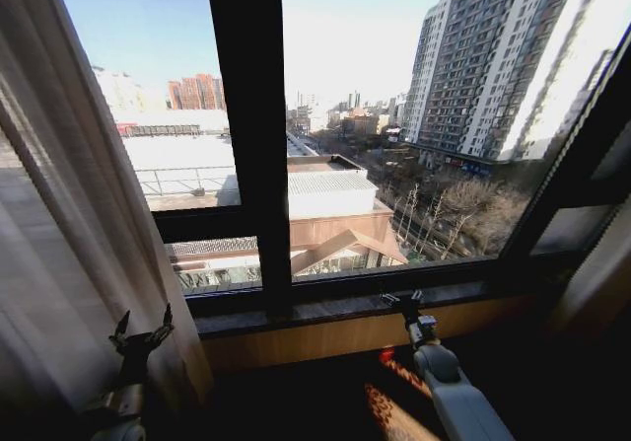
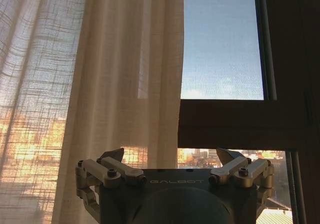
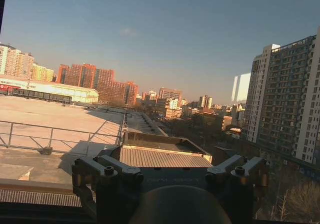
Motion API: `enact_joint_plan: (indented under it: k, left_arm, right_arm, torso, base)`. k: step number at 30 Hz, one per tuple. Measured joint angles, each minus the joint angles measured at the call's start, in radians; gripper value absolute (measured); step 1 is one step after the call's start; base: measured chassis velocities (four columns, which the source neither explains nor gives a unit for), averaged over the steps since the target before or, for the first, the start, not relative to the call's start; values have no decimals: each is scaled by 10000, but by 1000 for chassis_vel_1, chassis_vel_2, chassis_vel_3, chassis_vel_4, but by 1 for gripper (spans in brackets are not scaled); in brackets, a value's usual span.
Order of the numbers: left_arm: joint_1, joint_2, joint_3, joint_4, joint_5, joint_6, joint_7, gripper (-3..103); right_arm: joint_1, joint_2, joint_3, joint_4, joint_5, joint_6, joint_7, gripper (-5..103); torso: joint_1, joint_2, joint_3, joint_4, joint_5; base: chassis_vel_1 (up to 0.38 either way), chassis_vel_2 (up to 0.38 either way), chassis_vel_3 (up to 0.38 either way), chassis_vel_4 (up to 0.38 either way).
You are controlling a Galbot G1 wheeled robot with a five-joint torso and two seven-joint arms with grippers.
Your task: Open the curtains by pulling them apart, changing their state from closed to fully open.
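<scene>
The window (image 1: 394, 115) took up most of the head view, its glass bare from the curtain's edge on the left across to the dark frame on the right, with city blocks and a flat roof beyond. A thick dark upright bar (image 1: 251, 135) split the pane, and a lower crossbar ran along above the window sill (image 1: 335, 310).

The curtains (image 1: 69, 224) were gathered at the left side of the window as a sheer cream panel with many vertical pleats, hanging past the bottom of the picture. Their inner edge slanted from the top left corner down toward the left end of the sill, so nearly all the glass to the right stood uncovered. In the left wrist view the same fabric (image 2: 90, 83) covered the half away from the frame, its free edge falling straight beside the open pane.

The left hand (image 1: 141, 337) stood low at the left, just in front of the curtain's lower edge, its fingers (image 2: 112, 156) spread apart and holding nothing; whether they brushed the cloth could not be told. The right hand (image 1: 403, 300) reached out to the sill near the middle of the window, well apart from the curtain, with open room around it. Its fingers (image 3: 112, 159) were also parted and empty.
</scene>
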Motion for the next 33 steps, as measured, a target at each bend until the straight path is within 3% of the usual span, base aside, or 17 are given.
enact_joint_plan:
  k: [33]
  left_arm:
    - [0, 0, 0, 0, 0, 0, 7, 100]
  right_arm:
    - [0, 1, -3, 0, 0, 0, 1, 100]
  torso:
    - [-1, 1, -1, -2, 4]
  base:
    - [-35, 30, 28, -38]
